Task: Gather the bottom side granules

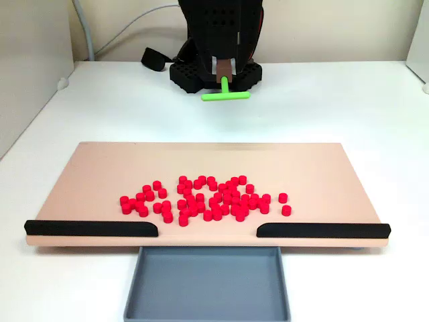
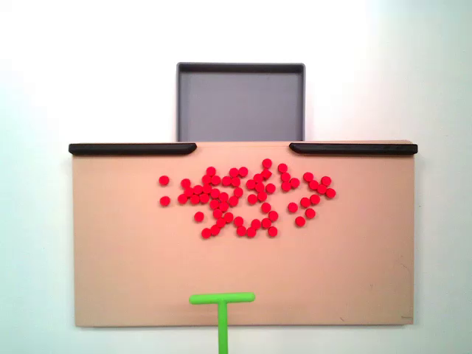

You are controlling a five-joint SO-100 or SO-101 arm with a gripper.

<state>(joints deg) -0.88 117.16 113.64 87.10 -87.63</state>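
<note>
Gripping the stem of a green T-shaped stick, the gripper hangs under the black arm at the far end of the white table; its fingers are pinched on that stem. In the fixed view from above, the stick's crossbar sits over the near edge of the tan board, with the stem running off the picture's bottom edge. Well ahead of the crossbar, the red granules lie scattered in a loose patch across the board's middle, apart from the stick. Beyond them, two black rails line the board's far edge with a gap between, and a grey tray sits past that gap.
</note>
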